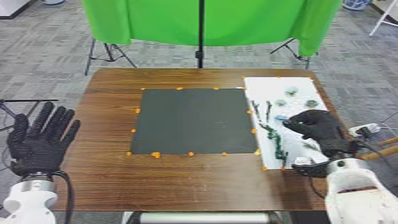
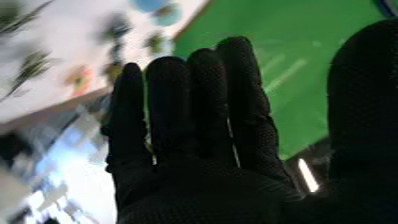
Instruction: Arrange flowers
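In the head view, the right hand [image 1: 314, 125] is over the white board [image 1: 306, 91] on the table's right side. Small round pale and green flower heads [image 1: 291, 91] lie on its far part. Dark green stems [image 1: 272, 140] run along its left side, and a small blue item [image 1: 281, 118] sits by the hand. The left hand [image 1: 37, 142] is off the table's left edge, fingers straight. In the right wrist view, the right hand [image 2: 191, 110] has straight fingers, the thumb apart, nothing held; blurred flowers [image 2: 158, 42] and leafy sprigs [image 2: 34, 62] lie on the board beyond.
A dark square mat [image 1: 194, 121] with orange marks round its edges lies mid-table. The brown wooden table [image 1: 178, 180] extends nearer the robot. Behind it hangs a green cloth [image 1: 155, 22], with black stands on the floor.
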Robot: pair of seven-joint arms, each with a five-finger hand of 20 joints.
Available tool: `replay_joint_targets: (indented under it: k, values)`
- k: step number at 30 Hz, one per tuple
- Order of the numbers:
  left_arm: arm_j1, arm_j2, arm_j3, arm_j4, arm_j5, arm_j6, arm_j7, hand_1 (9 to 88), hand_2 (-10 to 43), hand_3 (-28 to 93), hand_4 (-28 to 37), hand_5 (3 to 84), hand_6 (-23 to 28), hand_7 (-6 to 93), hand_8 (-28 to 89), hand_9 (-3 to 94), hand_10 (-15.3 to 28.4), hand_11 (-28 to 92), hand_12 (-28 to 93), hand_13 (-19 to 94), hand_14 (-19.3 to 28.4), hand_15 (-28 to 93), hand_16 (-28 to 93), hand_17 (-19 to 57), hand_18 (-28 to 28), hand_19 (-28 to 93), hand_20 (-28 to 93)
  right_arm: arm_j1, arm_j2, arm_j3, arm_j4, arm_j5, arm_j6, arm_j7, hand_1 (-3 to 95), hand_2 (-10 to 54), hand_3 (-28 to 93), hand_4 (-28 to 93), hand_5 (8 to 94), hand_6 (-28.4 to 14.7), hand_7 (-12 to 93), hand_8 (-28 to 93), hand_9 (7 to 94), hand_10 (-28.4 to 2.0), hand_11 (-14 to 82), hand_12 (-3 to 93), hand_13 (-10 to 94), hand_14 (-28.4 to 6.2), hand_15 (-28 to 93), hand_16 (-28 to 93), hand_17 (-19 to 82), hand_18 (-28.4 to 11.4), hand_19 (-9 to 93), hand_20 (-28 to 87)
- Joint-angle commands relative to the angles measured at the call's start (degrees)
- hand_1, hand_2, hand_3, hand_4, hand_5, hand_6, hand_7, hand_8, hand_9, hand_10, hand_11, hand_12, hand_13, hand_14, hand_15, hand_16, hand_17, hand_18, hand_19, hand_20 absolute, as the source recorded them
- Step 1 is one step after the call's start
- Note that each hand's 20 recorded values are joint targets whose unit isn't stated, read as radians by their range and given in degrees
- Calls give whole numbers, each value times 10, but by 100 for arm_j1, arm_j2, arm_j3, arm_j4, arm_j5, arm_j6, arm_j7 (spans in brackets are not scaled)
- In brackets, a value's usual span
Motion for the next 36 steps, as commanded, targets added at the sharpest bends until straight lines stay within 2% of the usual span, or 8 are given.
replay_joint_targets:
  k: [1,7,13,18,23,25,30,36]
  values:
    - [114,-55,7,-15,-111,116,8,267,96,679,-283,437,75,90,-91,390,142,144,93,318,125,156,-9,-53,126,293,112,500,355,-392,300,-3138,-1423,403,388,-95,461,-283,548,-22,410,-190,483,-169,594,369,449,-158,773,313,170,-205,701,437]
    - [186,-69,-28,-36,-217,86,56,266,99,679,-283,438,77,93,-91,391,142,150,94,318,127,163,-12,-54,127,298,112,692,654,-824,412,-3216,-1674,591,398,-95,421,-283,570,-37,376,-179,490,-185,582,374,449,-176,774,317,167,-223,706,440]
    - [228,-79,-18,-49,-356,81,98,264,101,681,-283,439,78,95,-91,393,143,152,94,321,125,166,-15,-53,127,301,111,979,747,-1294,714,-3305,-1750,775,394,-95,454,-283,574,-51,266,-145,490,-201,539,342,451,-181,754,289,174,-232,703,409]
    - [171,-62,17,-24,-358,83,60,263,101,683,-283,441,79,97,-92,395,143,154,93,323,125,170,-17,-51,127,299,109,1201,773,-1668,1016,-3340,-1698,615,440,-95,422,-283,636,-54,208,-126,533,-196,536,332,476,-177,746,291,194,-240,716,398]
    - [103,-49,79,6,-523,41,28,263,102,685,-283,443,79,99,-92,396,144,155,93,323,125,172,-19,-50,126,296,109,1233,779,-1881,1131,-3369,-1809,654,464,-95,469,-282,694,-34,229,-127,589,-181,547,340,521,-167,740,316,218,-242,727,399]
    - [101,-39,84,14,-489,40,21,263,102,684,-283,443,80,98,-93,397,145,155,93,323,124,171,-20,-50,126,297,110,1215,791,-1952,1175,-3312,-1649,718,469,-95,539,-282,722,-25,253,-133,615,-173,553,343,546,-163,741,321,227,-243,730,398]
    - [98,-33,72,19,-512,58,-3,262,102,686,-283,444,80,99,-93,398,144,156,93,323,124,171,-19,-50,126,298,110,1171,759,-1915,1085,-2665,-1544,1053,563,-95,588,-279,799,-35,307,52,691,-162,537,370,613,-157,733,336,254,-242,742,388]
    - [69,-29,66,37,-539,74,-13,263,102,686,-283,444,79,100,-93,397,143,156,93,324,126,178,-19,-51,127,300,111,1097,744,-1688,745,-1912,-1309,1336,581,-95,609,-282,813,-36,310,80,726,-160,500,384,633,-151,724,328,265,-242,746,385]
